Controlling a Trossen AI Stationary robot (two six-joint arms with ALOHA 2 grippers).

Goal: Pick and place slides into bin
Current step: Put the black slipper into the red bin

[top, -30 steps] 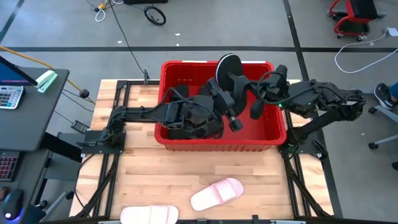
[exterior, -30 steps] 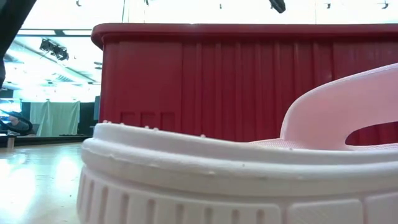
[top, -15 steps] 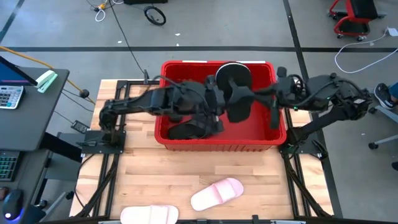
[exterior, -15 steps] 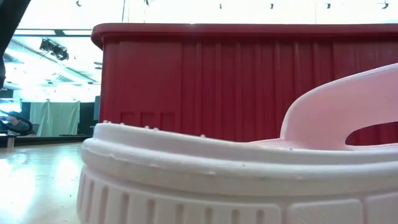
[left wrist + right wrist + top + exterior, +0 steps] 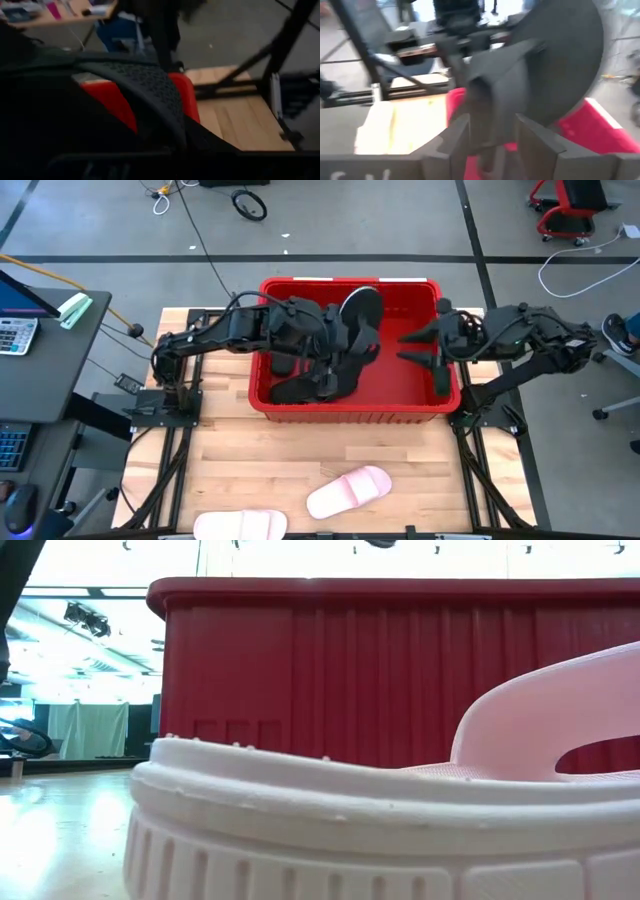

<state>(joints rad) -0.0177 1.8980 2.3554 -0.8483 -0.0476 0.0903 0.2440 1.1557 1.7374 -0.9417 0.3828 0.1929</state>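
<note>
- Right gripper [image 5: 418, 348], fingers spread wide and holding nothing, sits center-right over the bin [image 5: 445, 395].
- Left gripper [image 5: 335, 340], upper center, grips a black slide [image 5: 358, 315].
- Two pink slides [image 5: 348, 491] lie along the bottom edge.

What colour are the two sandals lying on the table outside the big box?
Pale pink, almost white: one sandal, another sandal at the table edge. The high view shows them best.

A red bin [image 5: 350, 411] holds black slides [image 5: 355, 330], while two pale pink slides [image 5: 347, 490] (one cut off at the edge) lie on the light wooden table [image 5: 240, 450].
</note>
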